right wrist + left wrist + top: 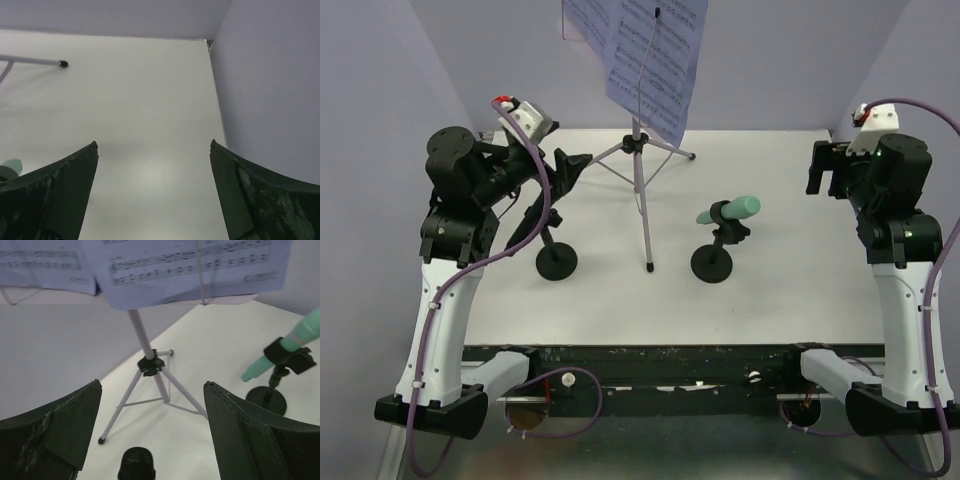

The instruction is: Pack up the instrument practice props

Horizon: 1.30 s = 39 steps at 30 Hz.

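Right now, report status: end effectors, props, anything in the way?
Left end effector open, empty. Right end effector open, empty. Music stand, teal microphone in holder, black object in second holder, unpacked. Nothing blocking.

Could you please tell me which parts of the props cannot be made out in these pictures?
- Top external: the white sheet-music pages run off the top edge and hide whatever holds them atop the silver tripod pole.
- Left wrist: a black round-topped object is cut off by the bottom edge, so unidentifiable.
- Right wrist: the teal microphone is a mere sliver at the left edge, behind a finger of the right pincer.
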### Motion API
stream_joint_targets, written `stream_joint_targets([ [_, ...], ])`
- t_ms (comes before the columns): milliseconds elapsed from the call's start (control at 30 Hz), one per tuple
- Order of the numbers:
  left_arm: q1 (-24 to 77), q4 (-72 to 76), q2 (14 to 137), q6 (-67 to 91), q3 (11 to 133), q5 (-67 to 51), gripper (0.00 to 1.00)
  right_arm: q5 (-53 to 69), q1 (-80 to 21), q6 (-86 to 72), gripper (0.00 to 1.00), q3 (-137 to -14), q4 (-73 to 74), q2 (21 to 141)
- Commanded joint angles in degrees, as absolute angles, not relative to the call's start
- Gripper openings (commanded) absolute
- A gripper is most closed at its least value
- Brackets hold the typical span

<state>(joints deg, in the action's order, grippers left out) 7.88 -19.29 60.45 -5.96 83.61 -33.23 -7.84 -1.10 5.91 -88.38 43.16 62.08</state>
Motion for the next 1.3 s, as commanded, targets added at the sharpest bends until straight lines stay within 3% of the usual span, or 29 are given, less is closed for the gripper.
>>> stream_joint_targets([
  [0, 13.3, -26.9, 62.8, -12.4, 88.3, -46.0, 0.93, -0.5, -1.1, 14.7, 1.0, -80.2, 45.2, 57.4],
  [133, 20.5, -33.7, 63.4, -19.8, 89.0, -45.6, 0.93, 14.4, -1.1, 16.3, 1.0, -73.7, 45.8, 50.3],
  [433, 30.8, -39.6, 64.0, -32.3, 82.8, -43.9, 0.91, 26.1, -1.1, 15.5, 1.0, -63.4, 46.3, 43.2],
  [633, 35.2, -39.6, 69.4, -34.7, 83.4, -44.9, 0.89, 38.7, -1.1, 19.4, 0.93, -56.3, 46.0, 41.5],
  [1000, 37.9, -25.9, 72.3, -29.6, 76.9, -42.5, 0.88, 37.0, -1.1, 15.3, 0.96, -42.6, 24.9, 37.9],
  [1267, 39.0, -27.4, 76.4, -29.5, 80.2, -42.6, 0.89, 35.9, -3.9, 13.5, 1.0, -39.2, 17.5, 39.5],
])
